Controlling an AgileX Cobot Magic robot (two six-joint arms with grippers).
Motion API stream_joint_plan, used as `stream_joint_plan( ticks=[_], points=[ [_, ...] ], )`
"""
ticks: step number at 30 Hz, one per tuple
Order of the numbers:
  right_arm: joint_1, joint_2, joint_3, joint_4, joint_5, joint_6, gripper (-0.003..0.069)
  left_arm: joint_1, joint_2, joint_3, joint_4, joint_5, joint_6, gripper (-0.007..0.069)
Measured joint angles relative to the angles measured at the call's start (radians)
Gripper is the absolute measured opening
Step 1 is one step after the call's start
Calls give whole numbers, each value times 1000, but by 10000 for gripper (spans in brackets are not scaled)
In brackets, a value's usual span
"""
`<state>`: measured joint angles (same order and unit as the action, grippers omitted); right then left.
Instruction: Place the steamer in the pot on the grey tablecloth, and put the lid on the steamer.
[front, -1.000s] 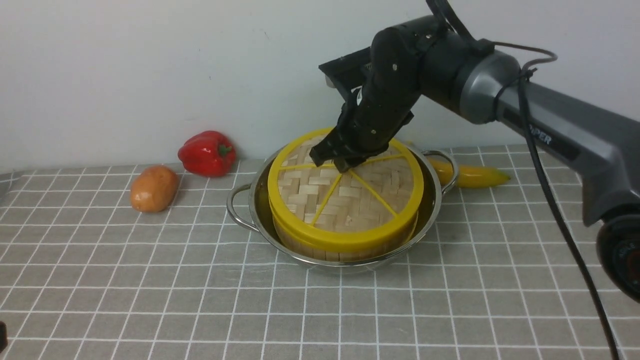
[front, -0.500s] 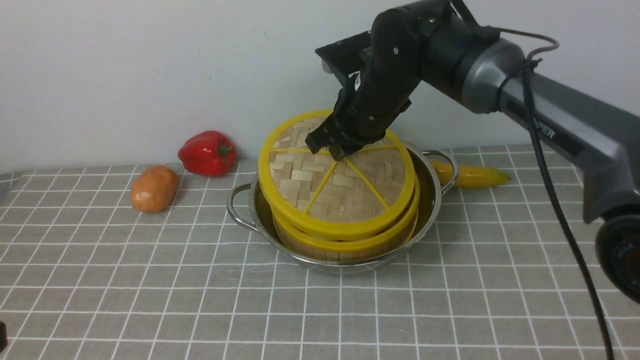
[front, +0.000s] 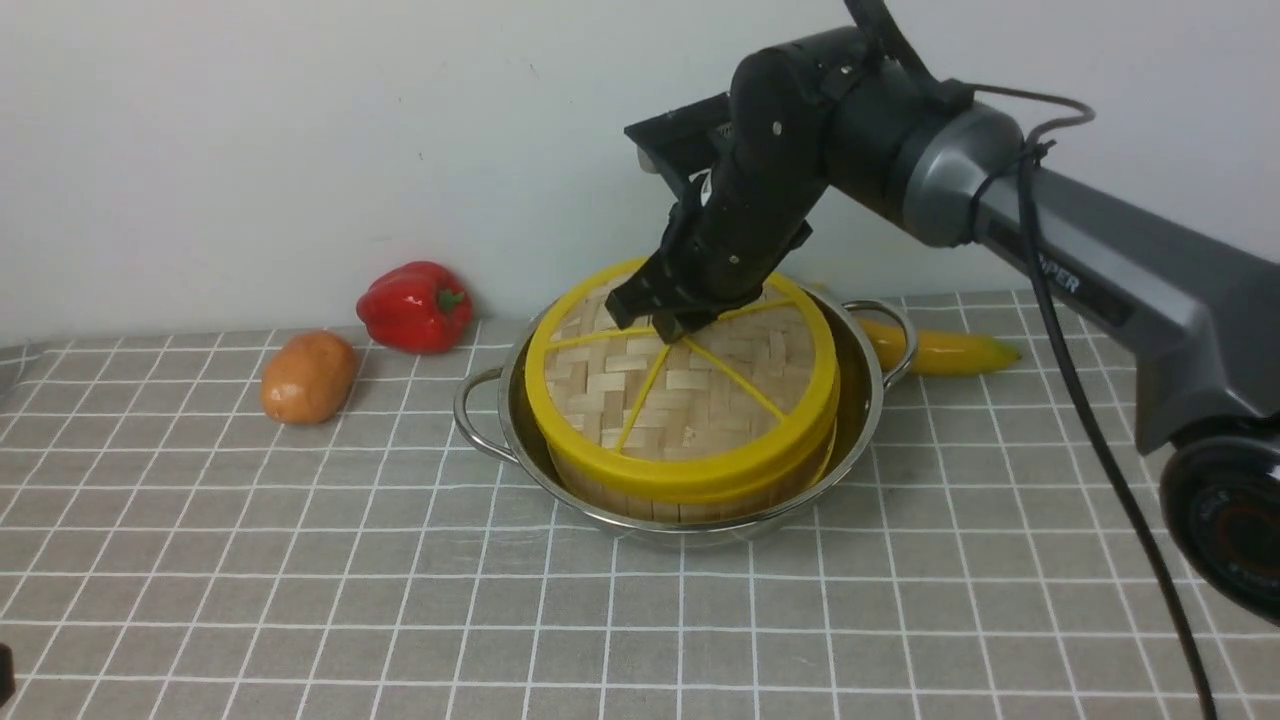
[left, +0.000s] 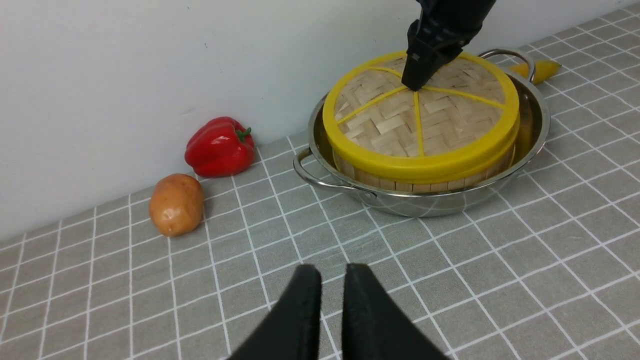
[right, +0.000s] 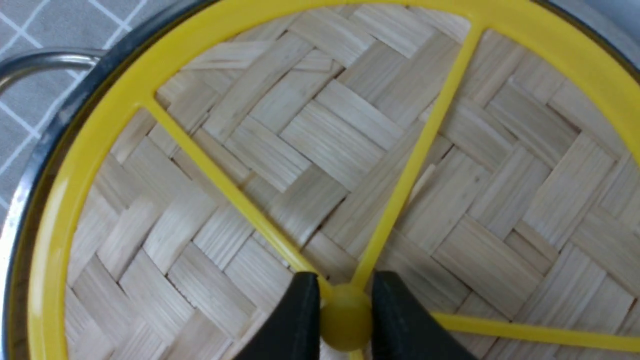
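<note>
Right gripper clamped on the lid, steamer in the pot.
Front view: the pot stands on the grey tablecloth with the steamer inside it and the lid lying across the steamer's top, yellow rim on yellow rim; the right gripper reaches down onto the lid's centre. A red pepper, a potato and a banana lie near the pot. Left wrist view: the left gripper hangs above the cloth, well apart from the pot, its jaws almost together with only a thin slit and nothing between them. Right wrist view: the two black fingers press tight against either side of the small yellow knob, gripping it.
</note>
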<state>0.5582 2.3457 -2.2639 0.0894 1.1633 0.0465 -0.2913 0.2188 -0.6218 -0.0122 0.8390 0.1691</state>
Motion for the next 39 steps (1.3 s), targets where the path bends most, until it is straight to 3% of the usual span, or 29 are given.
stream_joint_plan(
  ticks=[20, 23, 32, 36, 39],
  points=[
    [0, 2, 0, -17, 10, 0, 155, 0, 0, 0, 0, 1, 0, 75],
    [0, 2, 0, -17, 20, 2, 211, 0, 0, 0, 0, 1, 0, 74],
    [0, -29, -88, -17, 71, 17, 521, 0, 0, 0, 0, 1, 1, 74],
    [0, -122, -149, -15, 66, 24, 553, 0, 0, 0, 0, -8, 4, 74],
    [0, -272, -142, -11, 64, 25, 529, 0, 0, 0, 0, -38, 4, 74]
  ],
)
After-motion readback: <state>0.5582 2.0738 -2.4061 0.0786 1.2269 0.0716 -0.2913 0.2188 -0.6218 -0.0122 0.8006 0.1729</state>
